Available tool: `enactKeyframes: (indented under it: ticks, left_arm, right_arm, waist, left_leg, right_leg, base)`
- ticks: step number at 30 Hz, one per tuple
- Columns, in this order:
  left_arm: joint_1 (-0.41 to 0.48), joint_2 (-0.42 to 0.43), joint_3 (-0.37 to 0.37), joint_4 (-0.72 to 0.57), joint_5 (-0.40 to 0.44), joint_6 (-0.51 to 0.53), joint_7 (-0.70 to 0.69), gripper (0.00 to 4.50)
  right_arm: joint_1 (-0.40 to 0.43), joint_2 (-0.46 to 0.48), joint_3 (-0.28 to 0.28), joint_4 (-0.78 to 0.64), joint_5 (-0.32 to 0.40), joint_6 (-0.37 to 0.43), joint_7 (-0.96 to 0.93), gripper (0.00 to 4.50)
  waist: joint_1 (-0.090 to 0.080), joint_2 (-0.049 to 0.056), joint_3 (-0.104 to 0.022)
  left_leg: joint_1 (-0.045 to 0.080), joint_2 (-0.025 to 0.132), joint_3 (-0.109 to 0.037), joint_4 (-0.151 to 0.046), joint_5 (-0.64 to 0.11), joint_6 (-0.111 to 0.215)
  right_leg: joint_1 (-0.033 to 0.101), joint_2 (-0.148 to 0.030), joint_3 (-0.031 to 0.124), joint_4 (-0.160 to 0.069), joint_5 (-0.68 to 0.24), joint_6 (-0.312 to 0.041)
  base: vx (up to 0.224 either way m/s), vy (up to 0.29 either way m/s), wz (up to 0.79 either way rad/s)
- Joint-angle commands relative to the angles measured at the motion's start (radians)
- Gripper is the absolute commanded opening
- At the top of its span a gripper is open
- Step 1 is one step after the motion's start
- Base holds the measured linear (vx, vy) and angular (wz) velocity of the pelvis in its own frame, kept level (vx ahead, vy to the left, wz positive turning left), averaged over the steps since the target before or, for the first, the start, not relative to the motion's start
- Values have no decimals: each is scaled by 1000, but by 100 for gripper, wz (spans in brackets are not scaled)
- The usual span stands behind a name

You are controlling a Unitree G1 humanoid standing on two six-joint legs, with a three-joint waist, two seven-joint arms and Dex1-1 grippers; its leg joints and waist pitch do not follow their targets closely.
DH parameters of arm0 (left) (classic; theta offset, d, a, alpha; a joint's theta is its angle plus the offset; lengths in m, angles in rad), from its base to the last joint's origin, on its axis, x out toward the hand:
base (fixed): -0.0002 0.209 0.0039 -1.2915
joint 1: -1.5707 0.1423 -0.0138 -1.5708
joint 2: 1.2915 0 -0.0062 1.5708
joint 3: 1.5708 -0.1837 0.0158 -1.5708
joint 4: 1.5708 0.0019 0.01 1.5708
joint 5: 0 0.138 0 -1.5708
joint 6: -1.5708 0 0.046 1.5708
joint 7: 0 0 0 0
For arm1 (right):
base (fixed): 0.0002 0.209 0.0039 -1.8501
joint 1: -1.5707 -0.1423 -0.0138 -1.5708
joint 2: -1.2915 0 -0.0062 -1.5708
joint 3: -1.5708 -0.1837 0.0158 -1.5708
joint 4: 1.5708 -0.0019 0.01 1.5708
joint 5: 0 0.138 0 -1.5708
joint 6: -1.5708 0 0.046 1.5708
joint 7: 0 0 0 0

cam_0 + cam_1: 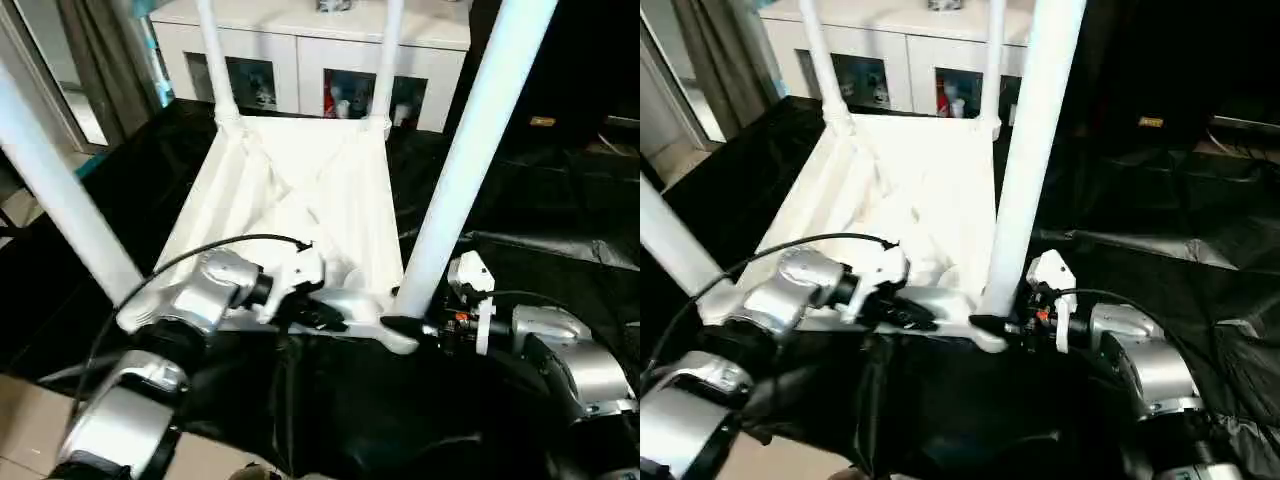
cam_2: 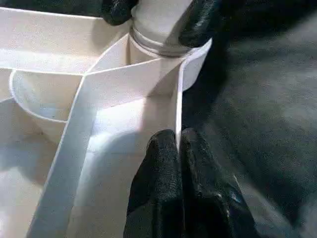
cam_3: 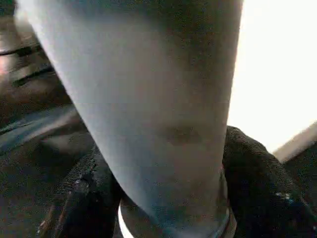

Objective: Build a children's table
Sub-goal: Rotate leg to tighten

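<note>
Black sheeting (image 1: 560,215) carries the upturned table (image 1: 300,200); my right pincer (image 1: 405,326) clamps the near-right leg (image 1: 455,170), rising toward 12 o'clock, while my left pincer (image 2: 179,148) pinches the rim.

table top (image 1: 300,180): white, X-ribbed | legs (image 1: 470,150): white | tool fingers (image 2: 171,188): black | cabinet (image 1: 300,40): white | floor cover (image 1: 540,230): black

My view: table top (image 1: 300,190) at frame centre, underside up.
Four legs (image 1: 470,150) stand in its corners; cabinet (image 1: 300,40) lies behind, upper frame.
</note>
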Motion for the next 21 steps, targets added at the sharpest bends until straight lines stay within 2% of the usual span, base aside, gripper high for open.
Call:
enactKeyframes:
  ticks: [1, 3, 5, 6, 7, 8, 9, 10, 11, 12, 13, 14, 15, 17, 18, 19, 20, 21]
  left_arm:
    - [-46, -38, 29, 20, 4, 15, 122, 0]
    - [-62, -72, 31, 41, 18, 27, 200, 0]
    - [-67, -91, 30, 48, 24, 34, 231, 0]
    - [-74, -110, 31, 59, 28, 41, 269, 0]
    - [-86, -146, 36, 76, 30, 54, 332, 0]
    - [-98, -178, 44, 97, 32, 63, 397, 0]
    - [-102, -189, 47, 103, 32, 67, 416, 0]
    - [-104, -192, 47, 105, 31, 68, 419, 0]
    - [-108, -210, 49, 114, 30, 71, 433, 0]
    - [-110, -221, 49, 118, 29, 69, 437, 0]
    - [-110, -222, 49, 118, 28, 69, 436, 0]
    - [-107, -227, 44, 114, 28, 67, 424, 0]
    - [-103, -223, 41, 108, 27, 64, 407, 0]
    - [-99, -216, 39, 101, 26, 62, 390, 0]
    - [-94, -201, 38, 98, 30, 51, 364, 0]
    - [-92, -195, 37, 97, 31, 47, 354, 0]
    - [-89, -186, 35, 96, 30, 40, 337, 0]
    - [-77, -162, 25, 82, 27, 26, 278, 0]
  right_arm:
    - [-5, 44, 33, 62, -55, 8, -102, 248]
    - [-20, 88, 27, 121, -98, -4, -221, 247]
    - [-24, 109, 27, 140, -111, -11, -263, 247]
    - [-29, 133, 22, 156, -117, -12, -306, 247]
    - [-48, 180, 8, 188, -121, -10, -388, 247]
    - [-67, 223, -7, 217, -126, -6, -462, 247]
    - [-74, 236, -10, 226, -127, -4, -483, 247]
    - [-76, 240, -9, 229, -130, -6, -489, 247]
    - [-88, 260, 3, 244, -153, -25, -520, 247]
    - [-96, 269, 15, 254, -170, -45, -536, 247]
    - [-96, 269, 17, 255, -170, -49, -534, 282]
    - [-95, 271, 25, 252, -166, -83, -508, 282]
    - [-92, 271, 15, 240, -143, -87, -478, 303]
    - [-90, 267, 6, 228, -125, -84, -454, 322]
    - [-83, 242, 10, 200, -114, -98, -397, 327]
    - [-79, 230, 14, 187, -112, -105, -372, 352]
    - [-76, 214, 17, 171, -105, -104, -345, 363]
    - [-64, 174, 21, 132, -77, -87, -269, 363]
  waist:
    - [-7, -12, -53]
    - [-21, -12, -50]
    - [-25, -12, -50]
    - [-27, -12, -50]
    - [-30, -7, -47]
    - [-41, -8, -41]
    - [-47, -10, -39]
    - [-49, -10, -39]
    - [-51, -6, -38]
    - [-55, -6, -43]
    - [-55, -6, -43]
    - [-55, -6, -45]
    - [-53, -2, -44]
    - [-54, -5, -45]
    - [-53, -5, -45]
    - [-53, -5, -46]
    - [-49, -3, -47]
    - [-49, -6, -48]
  left_leg:
    - [22, 44, -24, -83, -290, 14]
    - [29, 41, -29, -88, -352, -16]
    - [28, 42, -31, -91, -362, -21]
    - [31, 42, -30, -91, -374, -24]
    - [35, 40, -31, -91, -393, -27]
    - [37, 38, -32, -93, -434, -37]
    - [40, 36, -35, -93, -460, -42]
    - [50, 34, -38, -91, -491, -44]
    - [51, 33, -40, -90, -499, -42]
    - [45, 35, -43, -97, -482, -33]
    - [45, 35, -43, -97, -482, -33]
    - [41, 36, -42, -100, -464, -28]
    - [43, 38, -41, -102, -466, -23]
    - [41, 37, -40, -103, -469, -19]
    - [38, 38, -39, -104, -465, -12]
    - [38, 39, -39, -104, -463, -9]
    - [41, 39, -36, -103, -452, -4]
    - [40, 39, -34, -102, -445, 1]
  right_leg:
    - [41, -46, 41, -80, -296, -209]
    - [39, -47, 40, -93, -393, -174]
    - [39, -46, 39, -95, -405, -163]
    - [33, -45, 41, -98, -411, -158]
    - [31, -45, 39, -102, -425, -158]
    - [26, -42, 36, -107, -471, -151]
    - [27, -42, 31, -112, -514, -137]
    - [23, -44, 28, -122, -579, -110]
    - [24, -45, 27, -126, -592, -103]
    - [33, -45, 26, -128, -567, -95]
    - [33, -45, 26, -128, -567, -95]
    - [35, -45, 27, -127, -529, -99]
    - [32, -43, 30, -126, -501, -108]
    - [33, -41, 33, -121, -465, -126]
    - [36, -42, 35, -118, -439, -139]
    - [37, -42, 36, -117, -430, -142]
    - [36, -42, 39, -115, -406, -150]
    - [37, -42, 40, -114, -391, -156]
  base:
    - [0, 0, 0]
    - [0, 0, 0]
    - [0, 0, 0]
    - [0, 0, 0]
    - [0, 0, 0]
    - [0, 0, 0]
    - [0, 0, 0]
    - [0, 0, 0]
    - [0, 0, 0]
    - [0, 0, 0]
    - [0, 0, 0]
    - [0, 0, 0]
    - [0, 0, 0]
    - [0, 0, 0]
    - [0, 0, 0]
    - [0, 0, 0]
    - [0, 0, 0]
    - [0, 0, 0]
